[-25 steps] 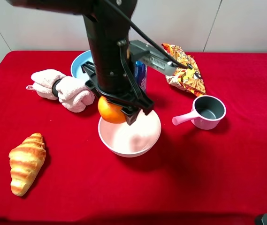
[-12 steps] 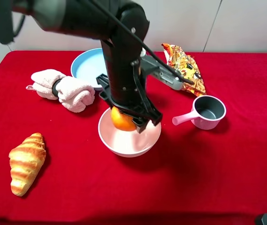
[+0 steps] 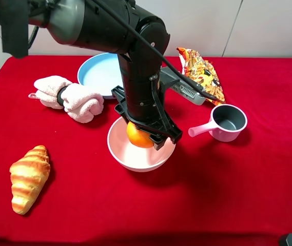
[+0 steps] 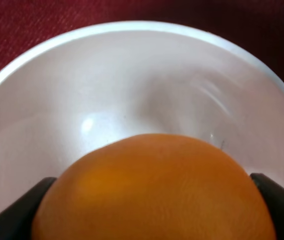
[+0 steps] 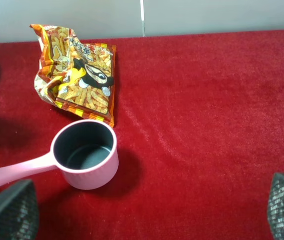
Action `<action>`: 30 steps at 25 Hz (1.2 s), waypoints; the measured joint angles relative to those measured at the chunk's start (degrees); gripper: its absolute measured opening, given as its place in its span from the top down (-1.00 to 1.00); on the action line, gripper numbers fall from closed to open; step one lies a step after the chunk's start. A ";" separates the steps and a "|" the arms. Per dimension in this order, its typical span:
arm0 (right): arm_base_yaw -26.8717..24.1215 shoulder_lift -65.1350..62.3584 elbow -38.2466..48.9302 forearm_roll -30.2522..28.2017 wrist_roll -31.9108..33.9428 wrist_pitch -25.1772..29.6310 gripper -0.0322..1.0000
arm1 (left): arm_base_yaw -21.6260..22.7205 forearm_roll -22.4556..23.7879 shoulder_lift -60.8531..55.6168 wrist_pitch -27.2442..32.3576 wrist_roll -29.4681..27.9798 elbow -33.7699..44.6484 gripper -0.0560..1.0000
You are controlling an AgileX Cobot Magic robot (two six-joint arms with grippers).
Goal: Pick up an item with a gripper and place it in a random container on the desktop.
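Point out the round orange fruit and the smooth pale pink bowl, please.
round orange fruit (image 4: 154, 190): left wrist view, middle of its skin.
pale pink bowl (image 3: 138, 165): exterior high view, front outer wall.

A robot test lab is suggested: a desk (image 3: 248, 195) draped in red cloth is set against a plain, pale panelled wall (image 3: 269, 25).

At the middle of the desktop (image 3: 248, 195) sits the bowl (image 3: 135, 165), fruit (image 3: 138, 136) within its rim. Plate (image 3: 97, 72) behind-left, handled cup (image 3: 228, 123) right, snack bag (image 3: 202, 74) behind that, croissant (image 3: 28, 177) front-left.
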 joint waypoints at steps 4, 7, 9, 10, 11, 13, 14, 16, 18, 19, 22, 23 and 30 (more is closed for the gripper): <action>0.00 0.00 0.00 0.00 0.00 0.00 -0.41 | 0.00 0.00 0.00 -0.01 0.00 0.00 -0.47; 0.00 0.00 0.00 0.00 0.00 0.00 -0.41 | 0.00 0.00 0.00 -0.06 0.00 0.00 -0.48; 0.00 0.00 0.00 0.00 0.00 0.00 -0.41 | 0.00 0.00 0.00 -0.06 0.00 0.00 -0.54; 0.00 0.00 0.00 0.00 0.00 0.00 -0.41 | 0.00 0.00 0.00 -0.06 0.00 0.00 -0.59; 0.00 0.00 0.00 0.00 0.00 0.00 -0.41 | 0.00 0.00 0.00 -0.06 0.00 0.00 -0.64; 0.00 0.00 0.00 0.00 0.00 0.00 -0.41 | 0.00 0.00 0.00 -0.06 0.00 0.00 -0.76; 0.00 0.00 0.00 0.00 0.00 0.00 -0.41 | 0.00 0.00 0.00 -0.06 -0.04 0.00 -0.80; 0.00 0.00 0.00 0.00 0.00 0.00 -0.41 | 0.00 0.00 0.00 -0.06 -0.11 0.00 -0.87; 0.00 0.00 0.00 0.00 0.00 0.00 -0.41 | 0.00 0.00 0.00 -0.06 -0.11 0.00 -0.89; 0.00 0.00 0.00 0.00 0.00 0.00 -0.41 | 0.00 0.00 0.00 -0.06 -0.11 0.00 -0.91; 0.00 0.00 0.00 0.00 0.00 0.00 -0.41 | 0.00 0.00 0.00 0.32 -0.11 0.00 -0.91; 0.00 0.00 0.00 0.00 0.00 0.00 -0.41 | 0.00 -0.06 0.00 0.47 -0.11 0.00 -0.91; 0.00 0.00 0.00 0.00 0.00 0.00 -0.41 | 0.00 -2.38 -0.05 3.22 -0.16 -0.68 -0.91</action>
